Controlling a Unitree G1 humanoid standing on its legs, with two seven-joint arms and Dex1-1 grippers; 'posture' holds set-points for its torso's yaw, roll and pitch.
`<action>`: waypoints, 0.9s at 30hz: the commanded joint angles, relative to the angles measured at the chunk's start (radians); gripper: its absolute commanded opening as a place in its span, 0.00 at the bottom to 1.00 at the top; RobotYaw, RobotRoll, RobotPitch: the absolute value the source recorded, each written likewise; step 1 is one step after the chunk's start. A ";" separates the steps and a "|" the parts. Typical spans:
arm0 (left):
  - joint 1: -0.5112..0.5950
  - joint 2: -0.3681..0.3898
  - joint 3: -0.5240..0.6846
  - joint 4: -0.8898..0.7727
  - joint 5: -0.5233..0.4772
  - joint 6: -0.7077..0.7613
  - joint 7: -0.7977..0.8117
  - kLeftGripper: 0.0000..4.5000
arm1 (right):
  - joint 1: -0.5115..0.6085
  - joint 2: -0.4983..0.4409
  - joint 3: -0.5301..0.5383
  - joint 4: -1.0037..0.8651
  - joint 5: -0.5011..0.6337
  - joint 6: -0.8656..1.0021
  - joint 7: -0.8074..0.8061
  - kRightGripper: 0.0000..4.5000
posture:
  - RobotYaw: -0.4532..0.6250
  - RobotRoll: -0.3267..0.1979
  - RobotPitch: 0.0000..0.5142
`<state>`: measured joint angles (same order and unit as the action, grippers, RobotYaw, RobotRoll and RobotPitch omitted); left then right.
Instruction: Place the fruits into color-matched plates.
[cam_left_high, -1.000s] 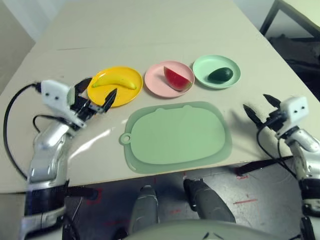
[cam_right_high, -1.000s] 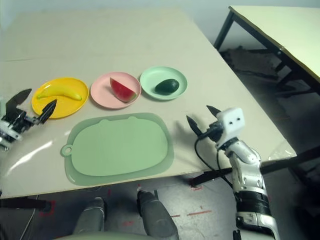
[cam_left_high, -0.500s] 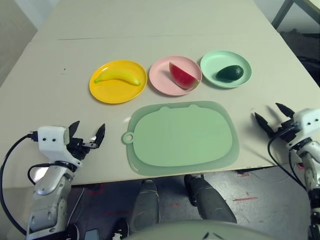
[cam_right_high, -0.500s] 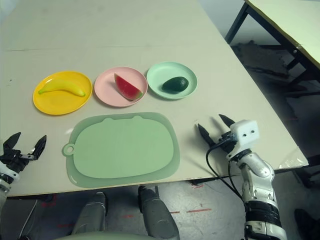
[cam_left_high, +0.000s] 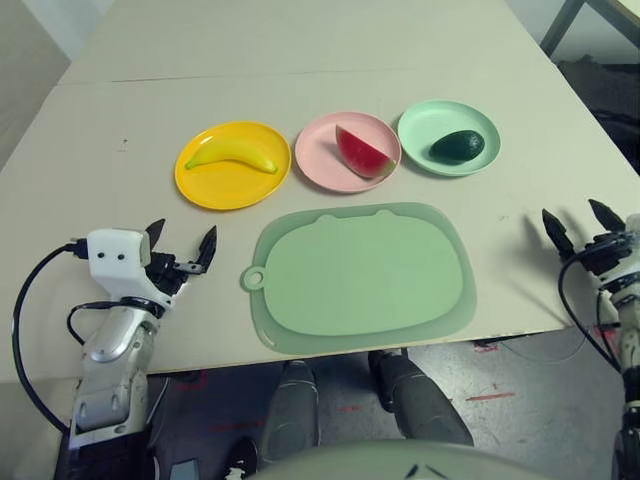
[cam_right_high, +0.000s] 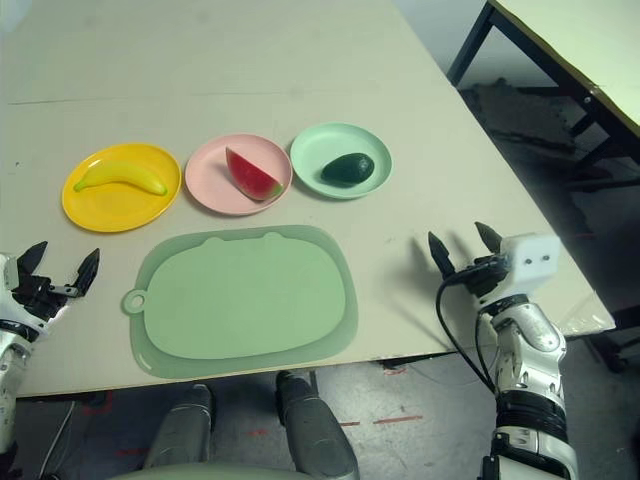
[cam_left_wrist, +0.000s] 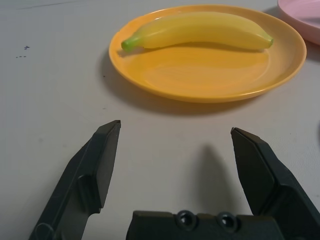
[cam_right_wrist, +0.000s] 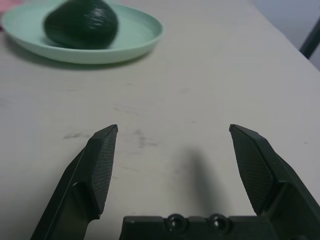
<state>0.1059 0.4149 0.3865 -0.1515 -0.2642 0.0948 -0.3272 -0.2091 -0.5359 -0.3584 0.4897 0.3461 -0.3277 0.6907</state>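
1. Left eye view: taking the green cutting mat (cam_left_high: 365, 275) as landmark, my yellow banana (cam_left_high: 232, 153) lies on the yellow-orange plate (cam_left_high: 225, 196), beyond its left end.
2. Directly beyond the mat, the watermelon wedge (cam_left_high: 362, 155) sits on the pink plate (cam_left_high: 325, 172).
3. Beyond its right end, the avocado (cam_left_high: 457, 146) rests on the mint plate (cam_left_high: 425, 120).
4. My left fingers (cam_left_wrist: 176, 125), left of the mat above the counter (cam_left_high: 300, 50), stand wide apart, empty.
5. My right fingers (cam_right_wrist: 173, 126), right of it, are likewise spread and empty.

Looks like a robotics lab: cabled silver arms (cam_left_high: 110, 360) over a plain table (cam_left_high: 300, 90).
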 joint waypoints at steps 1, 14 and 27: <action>0.008 -0.020 0.036 0.012 -0.012 -0.009 0.034 1.00 | -0.005 0.008 0.026 -0.035 -0.004 0.018 0.007 1.00 | 0.33 0.62 0.42; 0.044 -0.075 0.227 0.024 -0.142 -0.032 0.099 1.00 | -0.048 -0.029 -0.032 -0.008 0.034 0.094 -0.025 1.00 | 0.41 0.62 0.37; -0.057 0.008 0.183 0.120 -0.092 -0.057 0.069 1.00 | 0.026 0.061 0.039 -0.192 0.004 0.107 -0.056 1.00 | 0.45 0.62 0.38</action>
<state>0.0421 0.4188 0.5919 -0.0514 -0.3738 0.0380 -0.2481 -0.2091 -0.4845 -0.3417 0.3151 0.3652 -0.2225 0.6328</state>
